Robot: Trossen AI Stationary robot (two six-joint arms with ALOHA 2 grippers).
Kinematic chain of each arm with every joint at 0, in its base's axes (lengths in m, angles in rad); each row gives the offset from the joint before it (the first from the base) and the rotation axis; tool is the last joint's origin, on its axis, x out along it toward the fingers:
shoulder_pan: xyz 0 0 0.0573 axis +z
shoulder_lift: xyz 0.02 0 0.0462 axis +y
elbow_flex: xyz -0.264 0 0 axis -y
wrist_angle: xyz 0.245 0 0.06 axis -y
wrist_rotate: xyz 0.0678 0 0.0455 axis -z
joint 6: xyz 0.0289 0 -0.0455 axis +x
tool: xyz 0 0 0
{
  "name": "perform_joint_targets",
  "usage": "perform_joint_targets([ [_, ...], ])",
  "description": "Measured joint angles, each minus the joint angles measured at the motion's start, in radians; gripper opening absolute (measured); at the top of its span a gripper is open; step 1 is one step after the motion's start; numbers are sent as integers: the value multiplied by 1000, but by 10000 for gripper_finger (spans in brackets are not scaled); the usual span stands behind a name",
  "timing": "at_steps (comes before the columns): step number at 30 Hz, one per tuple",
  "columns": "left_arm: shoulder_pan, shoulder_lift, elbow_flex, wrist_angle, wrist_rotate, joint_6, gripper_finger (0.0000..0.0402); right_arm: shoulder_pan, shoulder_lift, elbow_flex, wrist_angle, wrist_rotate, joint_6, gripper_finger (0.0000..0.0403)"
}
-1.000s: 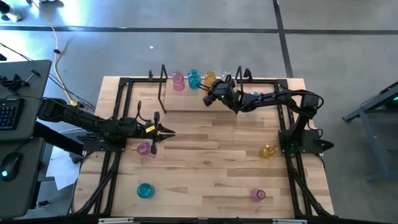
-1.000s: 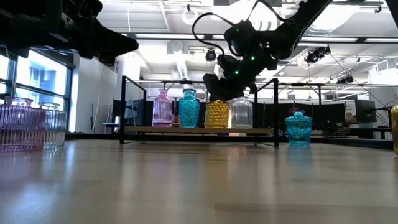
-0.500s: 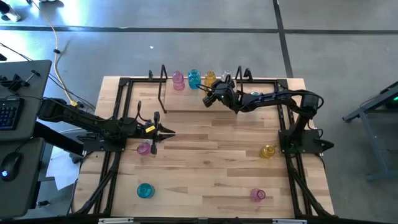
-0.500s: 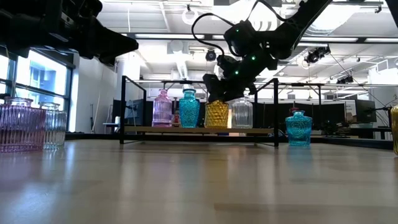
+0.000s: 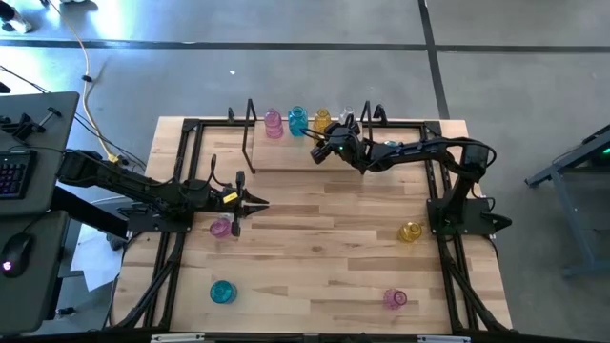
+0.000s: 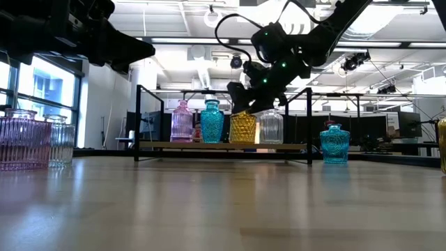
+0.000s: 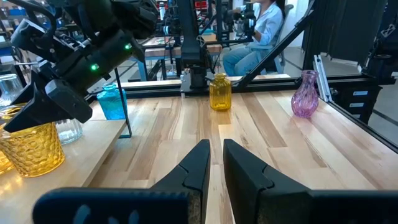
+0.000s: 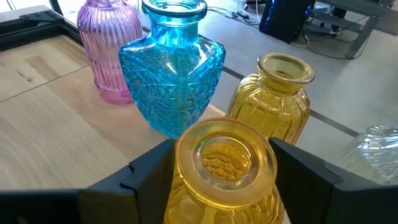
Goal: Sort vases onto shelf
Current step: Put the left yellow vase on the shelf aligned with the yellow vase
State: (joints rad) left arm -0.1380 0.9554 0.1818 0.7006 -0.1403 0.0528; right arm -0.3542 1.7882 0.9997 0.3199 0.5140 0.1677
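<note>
The yellow vase (image 8: 224, 168) stands on the shelf (image 6: 223, 146), just beside the teal vase (image 8: 172, 74) and in front of a second yellow one (image 8: 273, 99). To finish this placement well, I'd lift the right gripper (image 8: 224, 171) straight up off the neck so nothing tips. Its fingers (image 8: 149, 171) stand open either side of the vase, no grip that I can see. My left gripper (image 7: 214, 165) waits well away from the shelf over the worktop (image 5: 324, 219), fingers closed on nothing.
</note>
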Motion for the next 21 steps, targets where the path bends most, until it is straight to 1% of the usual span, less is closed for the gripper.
perform_joint_targets([
  [5,0,0,0,0,0,0,35,0,0,0,11,0,-11,262],
  [11,0,0,0,0,0,0,35,9,-4,0,45,0,-55,264],
  [17,0,0,0,-1,0,0,35,37,-52,0,45,2,-84,264],
  [21,-1,0,0,0,0,0,35,79,-91,0,45,60,-156,264],
])
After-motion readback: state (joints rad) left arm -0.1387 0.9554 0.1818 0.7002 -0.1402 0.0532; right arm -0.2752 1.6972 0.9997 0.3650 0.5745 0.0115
